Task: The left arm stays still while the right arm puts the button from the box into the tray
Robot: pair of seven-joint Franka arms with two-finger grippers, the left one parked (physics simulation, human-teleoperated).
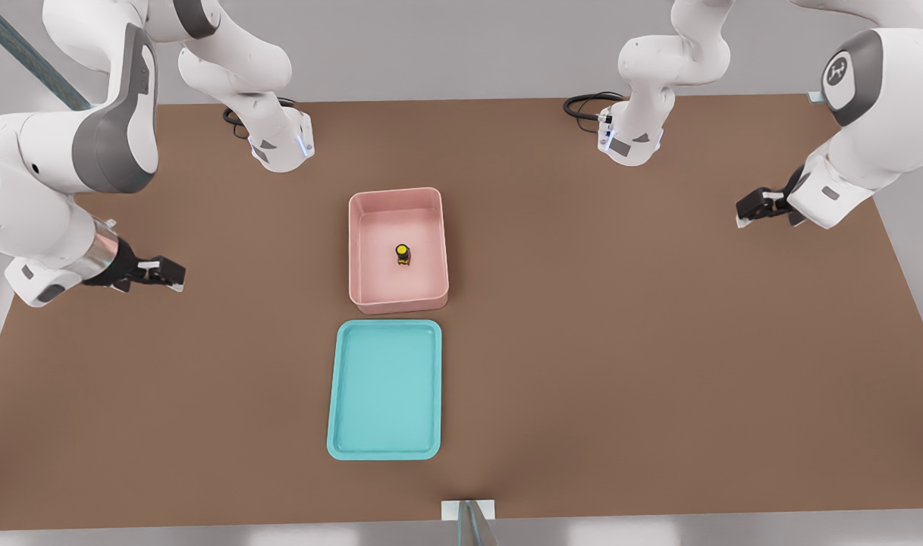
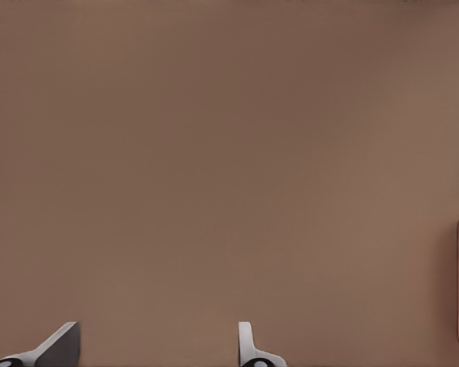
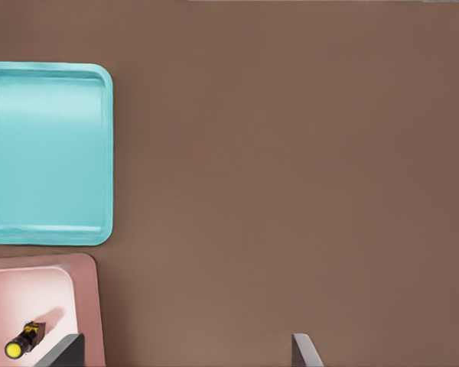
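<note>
A tiny yellow-capped push-button (image 1: 403, 254) is standing in the pale pink plastic bin (image 1: 433, 227) — likely light, rigid, best pinched across its dark body. The black two-finger gripper (image 1: 174, 274) is being held well apart, fingers spread, empty.

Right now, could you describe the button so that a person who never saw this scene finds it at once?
On the brown table, find the pink box just beyond the turquoise tray. The button stands on the box's floor, near the middle, far from the open gripper. It is tiny, with a round yellow cap on a dark body.
</note>
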